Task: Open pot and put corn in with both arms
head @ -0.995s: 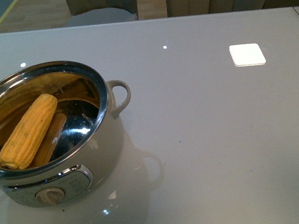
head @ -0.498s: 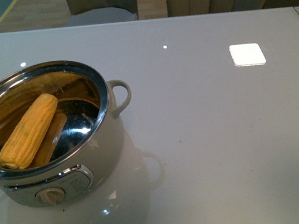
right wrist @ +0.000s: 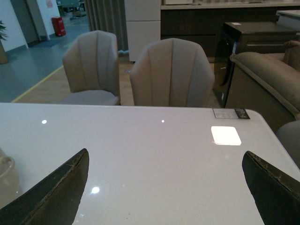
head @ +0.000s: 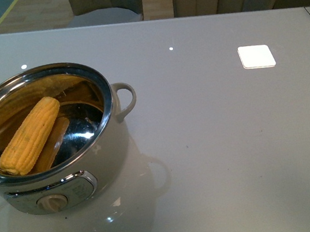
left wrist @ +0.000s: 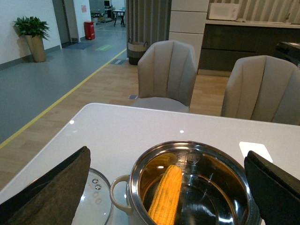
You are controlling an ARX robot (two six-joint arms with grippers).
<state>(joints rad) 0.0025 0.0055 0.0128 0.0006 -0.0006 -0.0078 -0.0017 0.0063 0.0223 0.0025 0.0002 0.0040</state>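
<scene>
corn [head: 29, 136] inside open pot [head: 111, 152]; lid [left wrist: 96, 199] on tabletop [head: 234, 139]; both pincers wide, empty; keep clear.

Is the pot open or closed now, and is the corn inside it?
Open, with the corn inside. The pot has no lid on; the corn lies against its steel inner wall. A glass lid rests on the table beside it.

Pot: wide round electric pot [head: 110, 149], cream body, shiny steel interior, silver panel, beige dial.
Corn: tapered yellow cob [head: 29, 135], rows of kernels.
Surface: glossy pale grey tabletop [head: 234, 139].
Fingers: flat black bars [left wrist: 51, 187].
</scene>
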